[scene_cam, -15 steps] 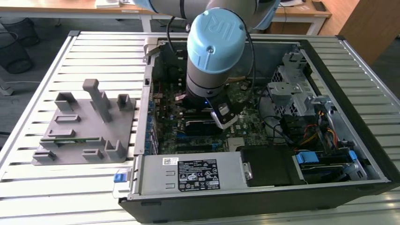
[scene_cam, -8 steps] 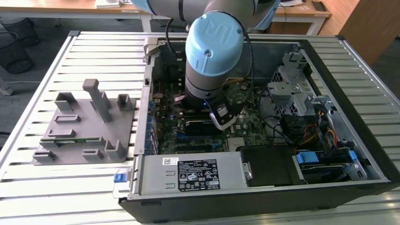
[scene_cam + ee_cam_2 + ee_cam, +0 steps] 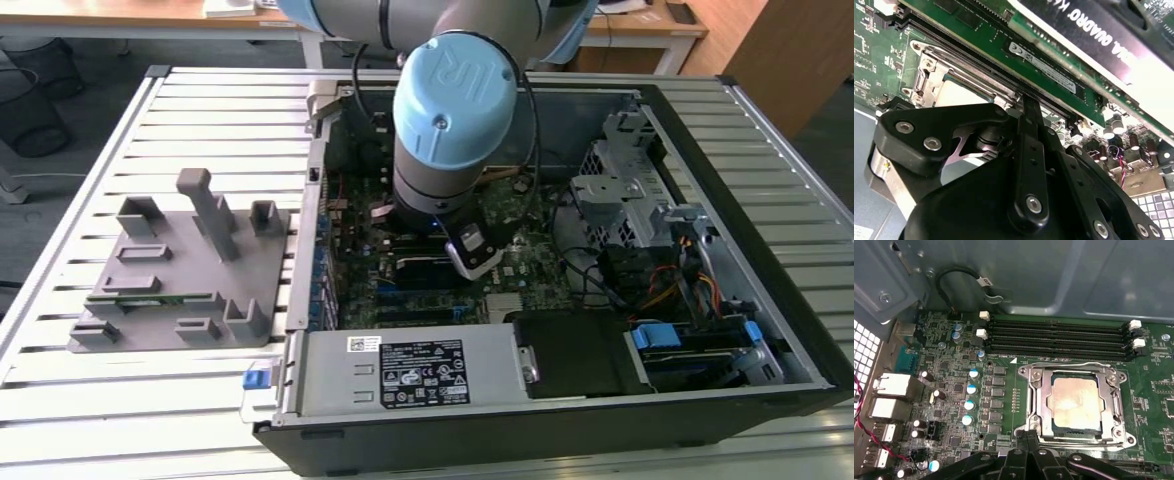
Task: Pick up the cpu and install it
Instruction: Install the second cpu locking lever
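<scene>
arm [image 3: 447, 120] reaches down into the open computer case [image 3: 747, 300] lying on the slatted table [image 3: 120, 400]. gripper [image 3: 477, 262] hangs low over the motherboard [image 3: 954, 390], just beside the socket. cpu [image 3: 1076, 402] sits flat inside the socket frame [image 3: 1036, 405], silvery top stained, metal load frame around it. in the second wrist view the cpu [image 3: 956, 92] shows past the black linkage. jaws: shut together; nothing seen held. empty memory slots [image 3: 1054, 337] run alongside the socket. grey holder [image 3: 187, 270] rests on the table at the exterior view's left, well apart from the case.
</scene>
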`<state>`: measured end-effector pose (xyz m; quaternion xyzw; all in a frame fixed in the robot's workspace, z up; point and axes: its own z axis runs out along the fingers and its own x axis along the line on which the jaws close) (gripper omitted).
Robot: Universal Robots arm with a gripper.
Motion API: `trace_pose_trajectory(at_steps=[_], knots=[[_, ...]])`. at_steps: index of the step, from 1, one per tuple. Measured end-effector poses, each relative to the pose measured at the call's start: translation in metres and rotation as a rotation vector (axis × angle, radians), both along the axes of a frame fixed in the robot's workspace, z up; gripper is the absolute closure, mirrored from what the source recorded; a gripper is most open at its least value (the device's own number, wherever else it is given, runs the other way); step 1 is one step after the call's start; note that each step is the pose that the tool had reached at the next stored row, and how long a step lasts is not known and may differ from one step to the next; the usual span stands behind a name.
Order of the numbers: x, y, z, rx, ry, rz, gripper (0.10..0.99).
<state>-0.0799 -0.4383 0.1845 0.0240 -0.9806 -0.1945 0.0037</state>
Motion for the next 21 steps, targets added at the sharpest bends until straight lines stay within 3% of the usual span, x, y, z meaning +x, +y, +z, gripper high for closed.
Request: trace_pose_trajectory(at_steps=[9,21], knots=[[-0.0022,0.0049,-0.0019,0.012,0.0,0.0,0.98],[-0.0047,0.006,0.0028,0.013,-0.0001,0.0,0.98]])
